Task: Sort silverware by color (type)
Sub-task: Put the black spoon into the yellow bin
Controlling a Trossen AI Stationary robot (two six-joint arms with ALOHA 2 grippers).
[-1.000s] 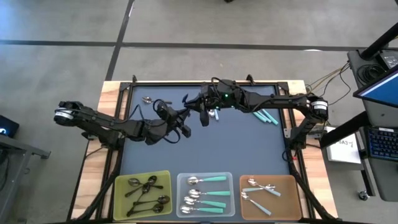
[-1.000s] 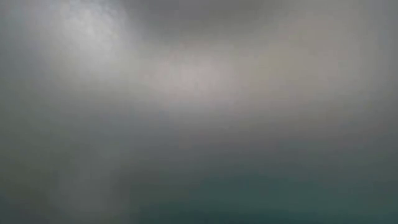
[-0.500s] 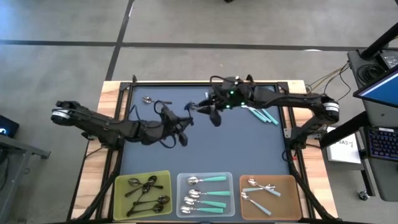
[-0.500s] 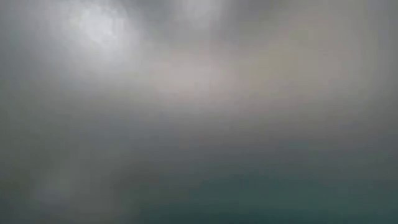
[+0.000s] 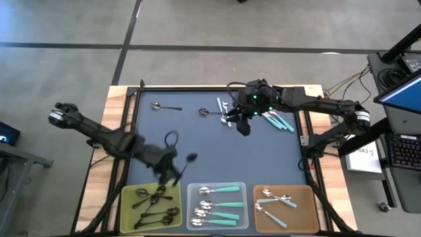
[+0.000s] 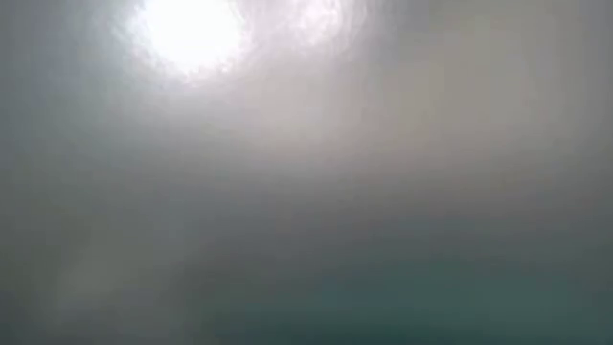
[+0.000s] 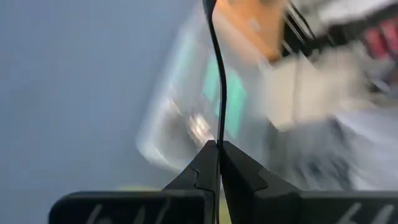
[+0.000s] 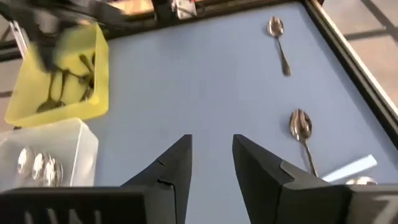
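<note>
Left wrist view: left gripper point(image 7: 218, 163) jaws clamped on dark spoon point(image 7: 219, 81); right gripper point(image 8: 211, 163) parted, empty.

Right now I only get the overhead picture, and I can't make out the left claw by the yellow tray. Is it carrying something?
Observer: Yes. Its own wrist camera shows the left gripper shut on the thin handle of a dark metal spoon.
Operator: And the right claw, up by the loose spoons?
Observer: The right wrist camera shows the right gripper open, with nothing between its fingers, only bare mat.
</note>
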